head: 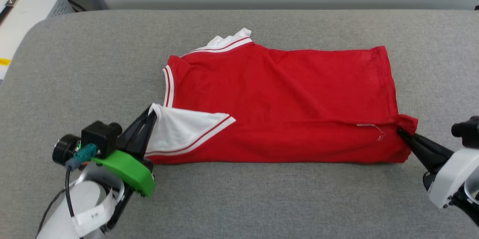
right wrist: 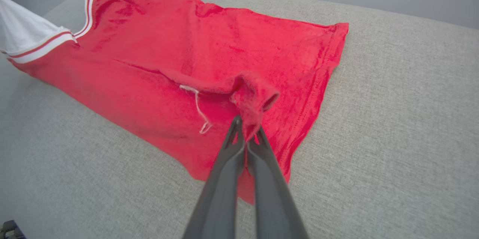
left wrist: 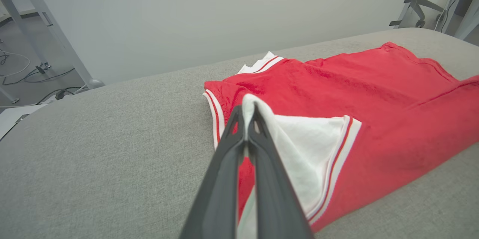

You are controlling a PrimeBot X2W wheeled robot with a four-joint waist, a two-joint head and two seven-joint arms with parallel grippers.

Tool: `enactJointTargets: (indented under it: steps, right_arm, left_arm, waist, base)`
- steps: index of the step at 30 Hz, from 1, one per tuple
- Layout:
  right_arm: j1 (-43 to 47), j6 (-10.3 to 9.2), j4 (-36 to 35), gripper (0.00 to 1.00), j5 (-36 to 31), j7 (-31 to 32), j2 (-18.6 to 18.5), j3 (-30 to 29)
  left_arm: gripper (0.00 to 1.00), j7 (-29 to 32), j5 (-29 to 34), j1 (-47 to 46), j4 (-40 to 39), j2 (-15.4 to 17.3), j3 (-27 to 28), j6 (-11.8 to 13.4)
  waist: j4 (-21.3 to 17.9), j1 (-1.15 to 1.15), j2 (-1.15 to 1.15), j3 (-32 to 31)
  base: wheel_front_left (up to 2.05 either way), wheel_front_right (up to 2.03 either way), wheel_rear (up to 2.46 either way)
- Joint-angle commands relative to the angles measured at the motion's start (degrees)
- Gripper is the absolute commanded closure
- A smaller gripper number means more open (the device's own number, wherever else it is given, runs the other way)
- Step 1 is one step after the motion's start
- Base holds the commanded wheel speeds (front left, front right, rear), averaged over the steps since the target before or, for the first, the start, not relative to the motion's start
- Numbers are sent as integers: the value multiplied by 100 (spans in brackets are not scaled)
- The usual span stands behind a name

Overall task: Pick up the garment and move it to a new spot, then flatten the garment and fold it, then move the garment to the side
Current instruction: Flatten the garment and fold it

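The left gripper [left wrist: 247, 108] has its fingers pressed together on the tip of the white sleeve [head: 179, 130]. The right gripper [right wrist: 247, 124] is closed too, pinching a bunched hem corner [right wrist: 256, 93]. Between them the garment [head: 280, 100] lies folded lengthwise, plain red side up, stretched across the middle of the grey padded surface [head: 262, 197], its collar end toward the robot's left.
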Motion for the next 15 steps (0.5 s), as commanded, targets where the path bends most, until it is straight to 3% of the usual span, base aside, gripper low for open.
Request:
enactJointTargets:
  steps: [1,9,15]
  right_arm:
    - [-184,-4,-40,100,527,78,70,-75]
    - [-724,-4,221,100,522,611,324,-118]
    - [-928,-4,664,100,576,737,541,38]
  left_arm:
    - [100,9,36,-324,135,67,-73,-19]
    - [100,-95,-260,-1484,1170,214,-852,-25]
    - [100,-256,-691,-1865,2130,177,-1515,-25]
  waist:
    - [-181,0,0,304]
    - [-218,0,0,755]
    - [-186,0,0,917]
  base:
    - [0,0,0]
    - [0,0,0]
    - [0,0,0]
